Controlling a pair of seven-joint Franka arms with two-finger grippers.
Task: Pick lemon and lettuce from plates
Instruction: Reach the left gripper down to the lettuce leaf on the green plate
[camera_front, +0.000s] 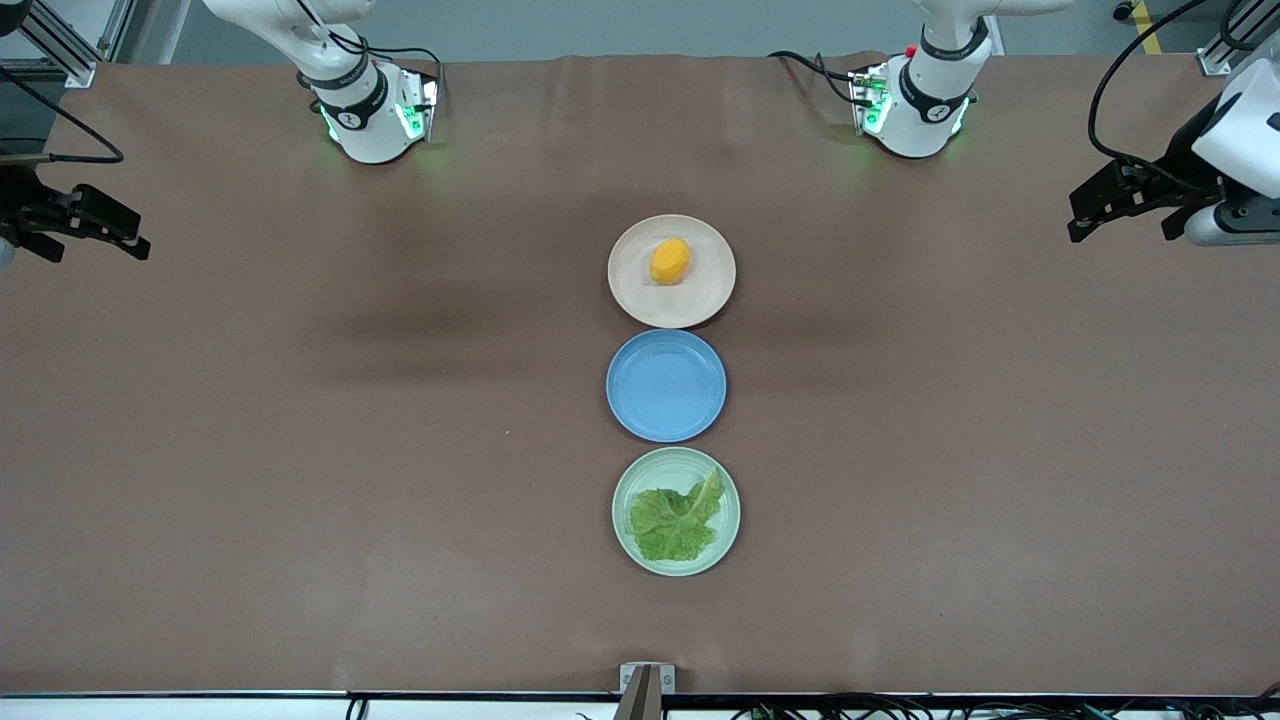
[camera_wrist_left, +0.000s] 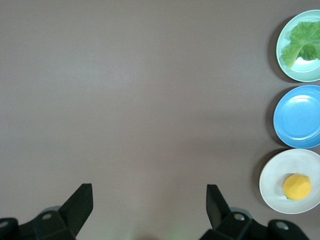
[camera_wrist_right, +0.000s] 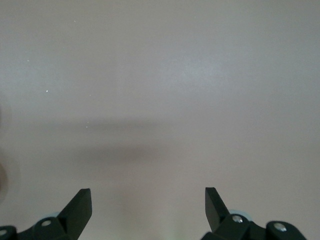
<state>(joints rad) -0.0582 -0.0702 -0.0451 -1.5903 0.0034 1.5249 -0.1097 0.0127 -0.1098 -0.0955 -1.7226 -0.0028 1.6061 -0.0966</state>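
Left gripper (camera_wrist_left: 149, 207): I read the fingers spread wide with nothing between them, held up over bare table at the left arm's end. Right gripper (camera_wrist_right: 148, 210): same condition, fingers parted and empty, over bare table at the right arm's end. Both sit well apart from the work.

Three plates run in a line down the table's middle. The lemon (camera_front: 669, 261) lies on the beige-pink plate (camera_front: 628, 295), the one farthest from the front camera. The lettuce (camera_front: 677, 520) lies in the mint-green plate (camera_front: 628, 478), the nearest one. A blue plate (camera_front: 666, 386) sits empty between them.

Key relation: the plate line falls about midway between the two arms, so I judge neither clearly nearer. The left wrist view takes in all three plates; the right wrist view shows only table. The lemon's long axis runs roughly along the plate line, slightly tilted. The lettuce rib runs diagonally, stem toward the blue plate.

Materials: the lemon is a smooth, firm oval; I expect it to roll. The lettuce is thin, crinkled, limp, lying flat on glossy, shallow ware.
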